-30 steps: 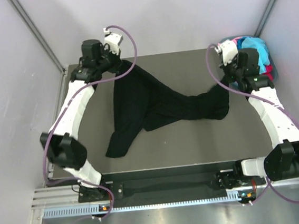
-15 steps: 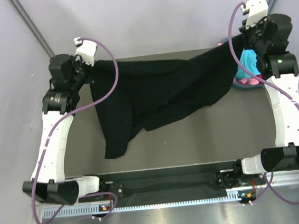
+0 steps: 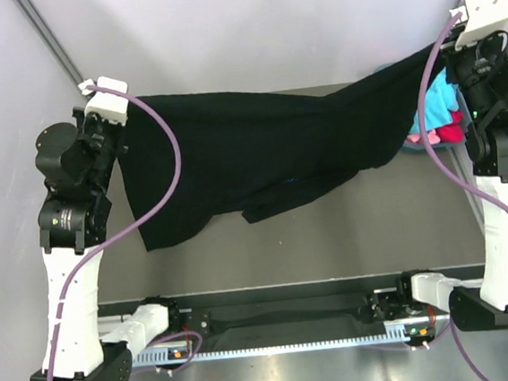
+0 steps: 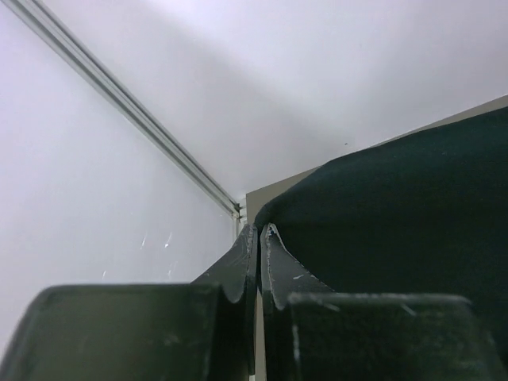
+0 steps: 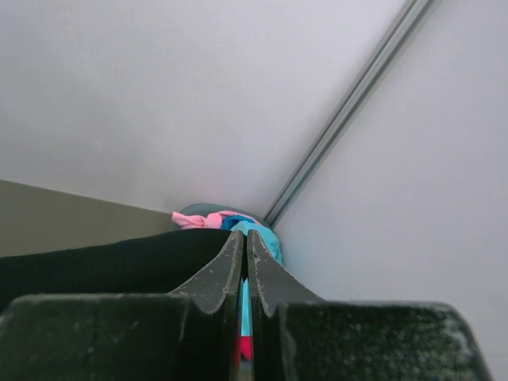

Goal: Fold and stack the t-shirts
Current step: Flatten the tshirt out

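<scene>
Both jaws, clamped on the black t-shirt (image 3: 268, 144), have raised it, spread wide.

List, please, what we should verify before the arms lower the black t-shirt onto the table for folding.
1. Hold of the left gripper on one end of the black t-shirt: ok, shut on the cloth.
2. Hold of the right gripper on the other end: ok, shut on the cloth.
3. Shirt stretched flat between the arms: not ok; it sags in the middle and a loose part hangs low on the left.
4. Hanging part lifted off the table: cannot tell from above.
5. The coloured t-shirts in the far right corner free of the right grip: cannot tell; they show just behind the fingers.
</scene>
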You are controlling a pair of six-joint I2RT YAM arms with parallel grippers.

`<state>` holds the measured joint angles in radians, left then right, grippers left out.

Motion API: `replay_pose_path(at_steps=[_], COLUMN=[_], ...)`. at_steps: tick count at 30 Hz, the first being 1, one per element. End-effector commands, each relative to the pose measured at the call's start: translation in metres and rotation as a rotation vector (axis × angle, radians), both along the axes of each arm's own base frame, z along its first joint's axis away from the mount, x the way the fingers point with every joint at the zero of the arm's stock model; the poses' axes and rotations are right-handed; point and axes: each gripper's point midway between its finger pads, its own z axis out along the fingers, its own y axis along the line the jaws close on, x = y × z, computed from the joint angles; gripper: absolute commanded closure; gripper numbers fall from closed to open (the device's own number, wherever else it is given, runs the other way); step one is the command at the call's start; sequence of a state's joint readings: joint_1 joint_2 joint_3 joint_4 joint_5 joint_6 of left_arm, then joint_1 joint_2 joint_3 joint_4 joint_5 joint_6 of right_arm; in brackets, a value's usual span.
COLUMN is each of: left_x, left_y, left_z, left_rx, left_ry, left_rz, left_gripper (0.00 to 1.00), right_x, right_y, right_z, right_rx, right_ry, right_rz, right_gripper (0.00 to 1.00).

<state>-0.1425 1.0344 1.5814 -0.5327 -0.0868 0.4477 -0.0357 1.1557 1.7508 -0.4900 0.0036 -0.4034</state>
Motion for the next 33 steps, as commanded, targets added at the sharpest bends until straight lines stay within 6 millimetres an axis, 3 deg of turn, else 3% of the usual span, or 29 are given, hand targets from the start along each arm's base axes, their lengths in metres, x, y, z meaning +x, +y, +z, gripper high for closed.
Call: replay_pose_path(at_steps=[1,7,13,19,23,26,31,33], left_x=[-0.012,-0.027,-0.030,-0.034,-0.051,-0.068,-0.103,-0.116], left_y=[0.012,0.013,0.014,0.018,0.020,0.025,0.037,0.041], left_z=[0.017,0.024,0.054,0.097,0.123,0.135,0.156,0.165], left_rx=[-0.004,-0.014,-0.101,-0.152,-0.166,-0.170,-0.162,-0.146], left_ry=[-0.063,-0.098,-0.159,-0.261,-0.330,-0.376,-0.471,-0.506], left_rz=[0.053,0.045,0.058,0.076,0.074,0.083,0.122,0.137], left_gripper=[1.00,1.00,1.00,1.00,1.00,1.00,1.00,1.00], right_x=[-0.016,-0.030,-0.047,-0.081,-0.123,-0.159,-0.213,-0.225], right_y=[-0.017,-0.023,-0.006,-0.003,-0.001,0.000,-0.004,-0.007], right_z=[0.023,0.029,0.078,0.135,0.176,0.193,0.209,0.211], right_rx=[-0.024,-0.032,0.087,0.075,0.036,0.009,-0.054,-0.078], right_ry=[-0.075,-0.101,-0.187,-0.350,-0.483,-0.569,-0.684,-0.701], right_rz=[-0.081,-0.118,-0.029,-0.011,-0.016,-0.021,-0.080,-0.111], right_gripper=[1.00,1.00,1.00,1.00,1.00,1.00,1.00,1.00])
